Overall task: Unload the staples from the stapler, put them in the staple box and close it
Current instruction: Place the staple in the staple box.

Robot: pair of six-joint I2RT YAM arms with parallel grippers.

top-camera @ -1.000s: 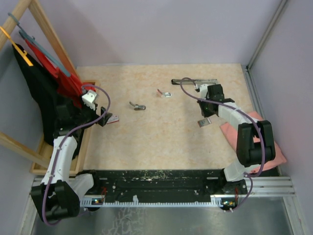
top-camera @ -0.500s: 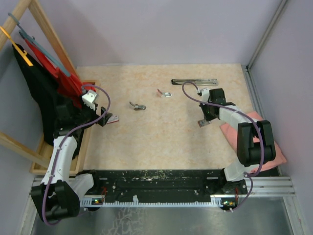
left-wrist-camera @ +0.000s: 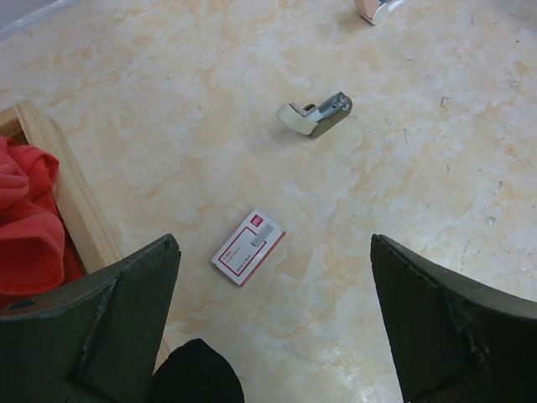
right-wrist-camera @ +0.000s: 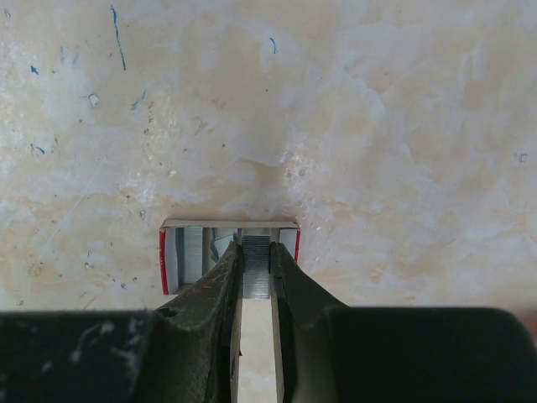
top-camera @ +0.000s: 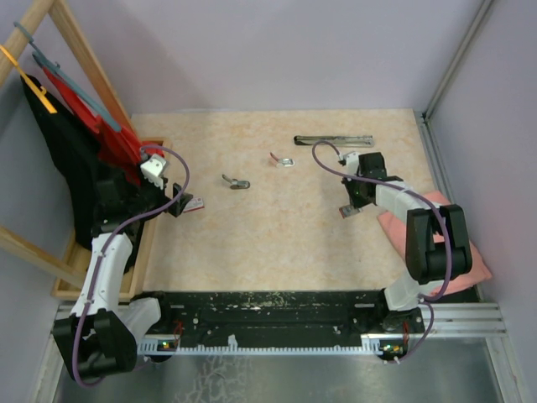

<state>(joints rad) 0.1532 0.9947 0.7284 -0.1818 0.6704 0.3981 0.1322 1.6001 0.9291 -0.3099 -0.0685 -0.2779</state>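
In the right wrist view my right gripper (right-wrist-camera: 255, 262) is shut on a short grey strip of staples (right-wrist-camera: 256, 273), held over an open red-and-white box (right-wrist-camera: 172, 260) with more strips inside. From above, the right gripper (top-camera: 349, 206) is low over that box at the table's right. Two open mini staplers (top-camera: 237, 181) (top-camera: 284, 159) lie mid-table; the nearer stapler (left-wrist-camera: 317, 117) also shows in the left wrist view. My left gripper (left-wrist-camera: 277, 336) is open and empty above a second red-and-white box (left-wrist-camera: 248, 247).
A long thin metal bar (top-camera: 333, 139) lies at the back right. A pink cloth (top-camera: 457, 248) lies by the right arm. A wooden tray (top-camera: 144, 243) with red and black fabric stands along the left edge, next to my left gripper (top-camera: 179, 204).
My right gripper went down a little onto the open box, then stayed there. The left arm has not moved.
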